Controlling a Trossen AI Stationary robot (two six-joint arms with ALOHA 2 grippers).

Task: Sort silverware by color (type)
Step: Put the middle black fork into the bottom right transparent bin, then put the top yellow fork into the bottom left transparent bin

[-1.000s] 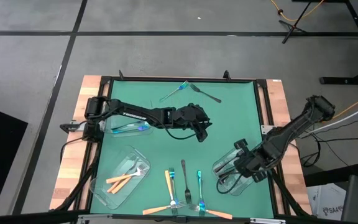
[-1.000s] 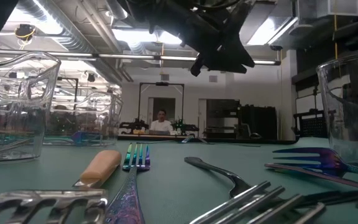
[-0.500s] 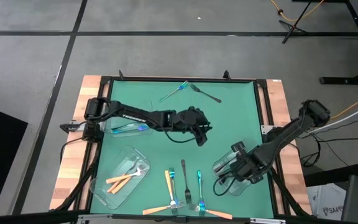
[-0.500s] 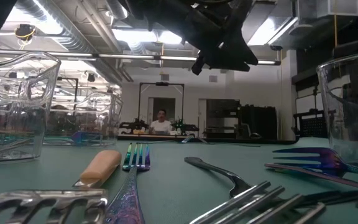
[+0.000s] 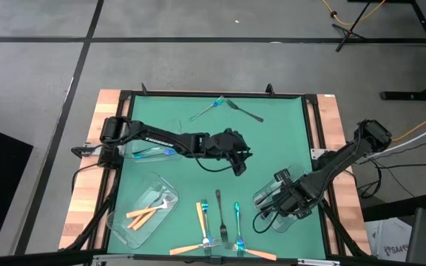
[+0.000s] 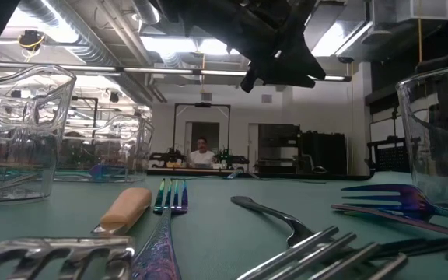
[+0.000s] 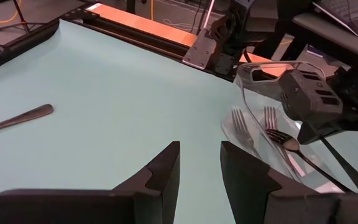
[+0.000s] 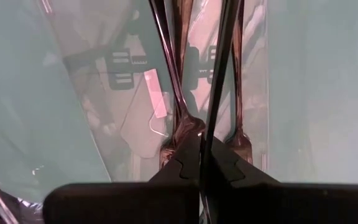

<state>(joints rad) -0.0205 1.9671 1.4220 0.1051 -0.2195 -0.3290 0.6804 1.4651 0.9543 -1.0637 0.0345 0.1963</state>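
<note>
Inside the clear plastic tray (image 5: 272, 210), the right gripper (image 8: 201, 152) pinches a slim, stiff, slippery dark fork (image 8: 219, 68) mid-handle; left gripper (image 7: 199, 169) hovers open, empty.

Both arms shift slightly

The left gripper (image 5: 238, 164) has shifted a little over the table; the right gripper (image 5: 291, 203) edged leftward over its clear tray (image 5: 266, 198).

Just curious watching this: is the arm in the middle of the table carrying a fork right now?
No: the left gripper has open jaws with only bare green mat between them.
</note>
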